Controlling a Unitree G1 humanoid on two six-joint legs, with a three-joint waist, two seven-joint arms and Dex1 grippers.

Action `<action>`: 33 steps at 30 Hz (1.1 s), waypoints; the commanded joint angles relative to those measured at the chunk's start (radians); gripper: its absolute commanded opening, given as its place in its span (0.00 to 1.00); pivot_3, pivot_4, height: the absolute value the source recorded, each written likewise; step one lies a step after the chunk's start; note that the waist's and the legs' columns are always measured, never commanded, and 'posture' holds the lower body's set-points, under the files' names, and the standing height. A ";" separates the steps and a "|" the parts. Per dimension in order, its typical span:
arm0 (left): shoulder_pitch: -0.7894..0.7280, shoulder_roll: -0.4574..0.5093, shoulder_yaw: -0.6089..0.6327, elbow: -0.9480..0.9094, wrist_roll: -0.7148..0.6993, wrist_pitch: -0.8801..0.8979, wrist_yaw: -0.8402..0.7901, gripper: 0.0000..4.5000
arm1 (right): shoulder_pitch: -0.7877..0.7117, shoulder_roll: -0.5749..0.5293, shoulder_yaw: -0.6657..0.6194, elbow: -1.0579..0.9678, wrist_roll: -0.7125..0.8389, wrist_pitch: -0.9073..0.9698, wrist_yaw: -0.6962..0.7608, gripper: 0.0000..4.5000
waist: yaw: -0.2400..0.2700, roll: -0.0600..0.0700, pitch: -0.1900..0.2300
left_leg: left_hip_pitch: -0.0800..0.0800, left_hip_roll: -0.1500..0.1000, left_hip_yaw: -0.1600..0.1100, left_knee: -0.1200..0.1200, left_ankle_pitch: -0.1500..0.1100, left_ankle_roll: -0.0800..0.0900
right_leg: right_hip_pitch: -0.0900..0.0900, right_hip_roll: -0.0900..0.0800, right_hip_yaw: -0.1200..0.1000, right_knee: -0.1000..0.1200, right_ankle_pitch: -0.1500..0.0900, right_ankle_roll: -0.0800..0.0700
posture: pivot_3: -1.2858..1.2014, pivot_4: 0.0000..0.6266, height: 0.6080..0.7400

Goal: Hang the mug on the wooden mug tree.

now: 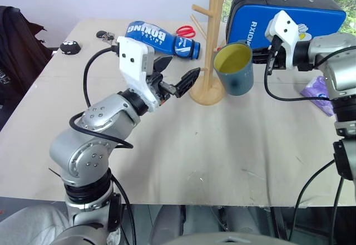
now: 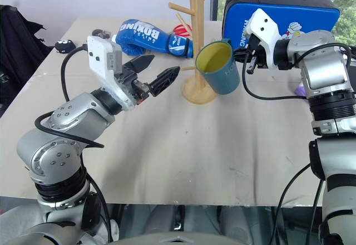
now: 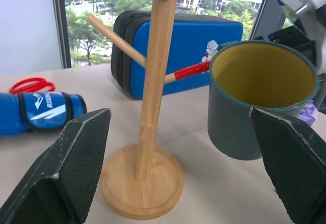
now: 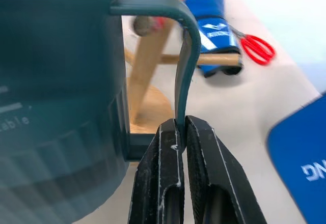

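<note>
The teal mug (image 1: 233,69), yellow inside, hangs in the air just right of the wooden mug tree (image 1: 213,39), mouth tilted toward me. My right gripper (image 4: 181,128) is shut on the mug's loop handle (image 4: 184,56), pinching its thin outer bar. In the right wrist view, the end of the red-tipped peg (image 3: 191,71) shows within the handle's loop; from the other side it points at the mug's rim. My left gripper (image 1: 181,70) is open and holds nothing. It hovers just left of the tree's round base (image 1: 207,93), with the post and the mug beyond its spread fingers (image 3: 66,168).
Behind the tree lie a blue boxing glove (image 1: 161,36) and red scissors (image 1: 185,32). A big blue pad (image 1: 289,11) stands at the back right, a purple packet (image 1: 317,92) lies under my right arm, and small dark items (image 1: 69,47) sit at the far left.
</note>
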State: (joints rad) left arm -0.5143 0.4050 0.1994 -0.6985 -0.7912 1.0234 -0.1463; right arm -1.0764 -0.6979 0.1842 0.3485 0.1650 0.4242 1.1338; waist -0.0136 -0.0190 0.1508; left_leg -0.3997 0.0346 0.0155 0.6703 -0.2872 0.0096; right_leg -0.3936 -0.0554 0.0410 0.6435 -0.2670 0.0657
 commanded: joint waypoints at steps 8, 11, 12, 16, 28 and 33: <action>-0.004 0.015 0.014 -0.034 -0.053 -0.023 0.019 1.00 | -0.045 0.025 -0.008 -0.091 -0.027 0.059 -0.023 0.02 | 0.001 0.000 0.000 | 0.000 0.000 0.000 0.000 0.000 0.000 | 0.000 0.000 0.000 0.000 0.000 0.000 | 0.52 0.24 0.98; 0.014 0.032 0.016 -0.047 -0.066 -0.046 -0.017 1.00 | -0.049 0.036 -0.003 -0.083 -0.041 0.063 -0.026 0.02 | 0.000 0.000 0.000 | 0.000 0.000 0.000 0.000 0.000 0.000 | 0.000 0.000 0.000 0.000 0.000 0.000 | 0.52 0.24 0.98; 0.021 0.038 0.021 -0.050 -0.077 -0.056 -0.034 1.00 | -0.051 0.040 -0.002 -0.079 -0.046 0.067 -0.028 0.02 | 0.000 0.000 0.000 | 0.000 0.000 0.000 0.000 0.000 0.000 | -0.001 0.000 0.000 0.000 0.000 0.000 | 0.52 0.24 0.98; 0.042 0.055 0.032 -0.053 -0.118 -0.090 -0.074 1.00 | -0.057 0.049 -0.001 -0.068 -0.060 0.072 -0.035 0.02 | -0.001 0.000 0.000 | 0.000 0.000 0.000 0.000 0.000 0.000 | -0.001 0.000 0.000 0.000 0.000 0.000 | 0.52 0.24 0.98; 0.065 0.069 0.038 -0.046 -0.170 -0.153 -0.062 1.00 | -0.066 0.038 -0.029 -0.052 -0.065 0.057 -0.039 0.83 | 0.000 0.000 0.000 | 0.000 -0.001 0.001 0.000 0.000 0.000 | -0.001 0.000 0.001 0.001 0.000 0.000 | 0.52 0.24 0.98; 0.075 0.075 0.039 -0.050 -0.192 -0.162 -0.053 1.00 | -0.041 -0.028 -0.098 -0.142 0.013 0.135 -0.002 0.99 | 0.001 0.000 0.000 | 0.000 -0.001 0.000 0.000 0.000 0.000 | -0.001 0.000 0.000 0.001 0.000 0.000 | 0.52 0.24 0.98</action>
State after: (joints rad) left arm -0.4435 0.4700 0.2256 -0.7079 -0.9599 0.8846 -0.2013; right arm -1.1134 -0.6860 0.1634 0.2812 0.1324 0.5260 1.1149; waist -0.0122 -0.0191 0.1508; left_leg -0.4001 0.0339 0.0158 0.6700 -0.2872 0.0097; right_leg -0.3948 -0.0557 0.0415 0.6442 -0.2669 0.0656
